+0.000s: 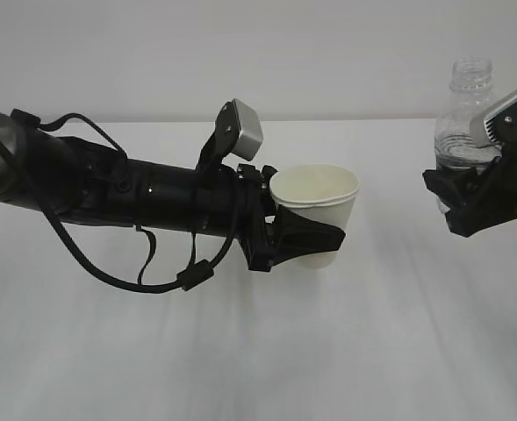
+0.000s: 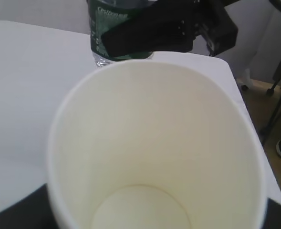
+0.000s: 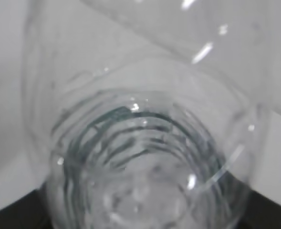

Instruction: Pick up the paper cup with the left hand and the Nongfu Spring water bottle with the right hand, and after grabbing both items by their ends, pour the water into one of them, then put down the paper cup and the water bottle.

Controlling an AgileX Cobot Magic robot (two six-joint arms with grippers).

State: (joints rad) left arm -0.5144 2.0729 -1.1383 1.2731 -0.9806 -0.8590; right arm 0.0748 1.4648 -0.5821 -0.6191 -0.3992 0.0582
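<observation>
Both pickups appear done: the cup point(image 1: 318, 206) is grasped in the left hand point(image 1: 297, 237) and held upright above the counter point(image 1: 258, 351), while the bottle point(image 1: 463, 132) is grasped upright in the right hand point(image 1: 469, 189), well apart. The cup looks empty. Next, the bottle must be brought over the rim and tilted.

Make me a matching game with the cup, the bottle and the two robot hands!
Things:
1. paper cup
2. water bottle
3. left hand
4. right hand

Clues:
A. clear ribbed plastic, no cap on
B. clamped around the bottle
C. white outside, cream and empty inside
D. clamped around the cup

Pairs: 1-C, 2-A, 3-D, 4-B
</observation>
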